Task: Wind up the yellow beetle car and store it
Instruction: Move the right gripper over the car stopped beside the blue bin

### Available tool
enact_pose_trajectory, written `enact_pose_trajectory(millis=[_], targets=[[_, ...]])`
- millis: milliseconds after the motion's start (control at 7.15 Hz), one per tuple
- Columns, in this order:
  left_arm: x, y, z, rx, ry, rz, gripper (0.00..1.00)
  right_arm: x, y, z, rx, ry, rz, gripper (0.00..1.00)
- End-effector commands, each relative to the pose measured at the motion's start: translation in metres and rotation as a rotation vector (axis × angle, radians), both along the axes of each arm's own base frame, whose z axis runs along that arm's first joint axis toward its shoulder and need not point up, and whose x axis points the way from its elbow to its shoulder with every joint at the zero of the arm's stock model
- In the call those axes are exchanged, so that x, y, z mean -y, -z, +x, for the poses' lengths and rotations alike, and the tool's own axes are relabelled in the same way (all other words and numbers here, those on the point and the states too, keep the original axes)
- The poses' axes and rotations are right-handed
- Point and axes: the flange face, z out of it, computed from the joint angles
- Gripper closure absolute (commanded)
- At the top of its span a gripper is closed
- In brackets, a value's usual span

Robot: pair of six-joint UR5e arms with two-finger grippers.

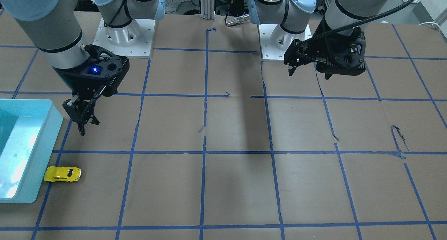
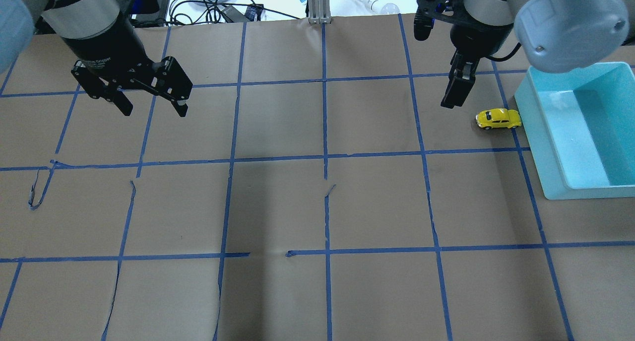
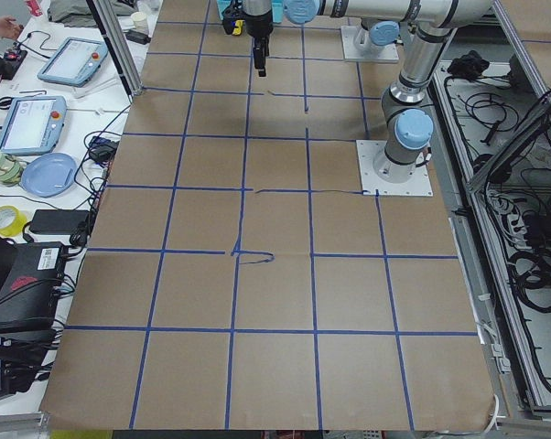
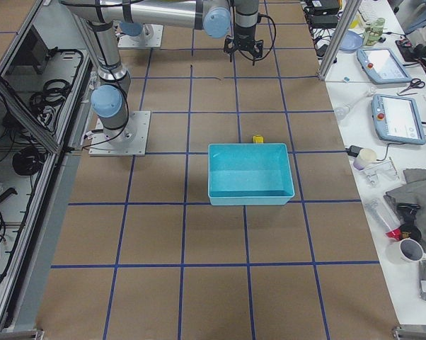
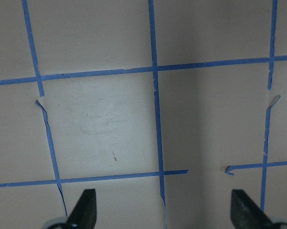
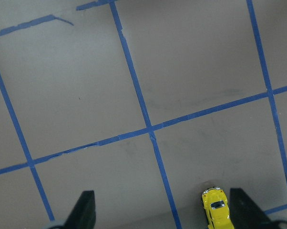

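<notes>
The yellow beetle car (image 2: 498, 118) sits on its wheels on the table's brown paper (image 2: 377, 202), outside the teal bin (image 2: 543, 147) and close against its long wall. I cannot tell whether the car actually touches the wall. It lies crosswise to that wall, one end pointing at it. The bin looks to hold nothing that I can see. My right gripper (image 2: 452, 100) hangs above the paper near the car, on the side away from the bin, and its wrist camera shows the fingers spread wide with nothing between them. My left gripper (image 2: 155, 110) is well apart from the bin, over the blue tape grid (image 2: 325, 157), also spread wide and holding nothing.
</notes>
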Motion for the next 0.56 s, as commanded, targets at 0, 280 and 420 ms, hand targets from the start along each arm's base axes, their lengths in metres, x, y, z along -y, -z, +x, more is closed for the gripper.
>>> enact_pose_trajectory(millis=[0, 280, 420], targets=[[0.0, 0.0, 0.0, 0.001, 0.0, 0.0, 0.0, 0.009, 0.007, -0.022, -0.002, -0.017, 0.006, 0.0], [0.0, 0.001, 0.0, 0.004, 0.002, 0.005, 0.0, 0.021, 0.033, -0.035, -0.026, -0.001, 0.055, 0.0], [0.001, 0.001, 0.0, 0.004, 0.002, 0.003, 0.0, 0.041, 0.068, -0.056, -0.037, 0.007, 0.098, 0.0]])
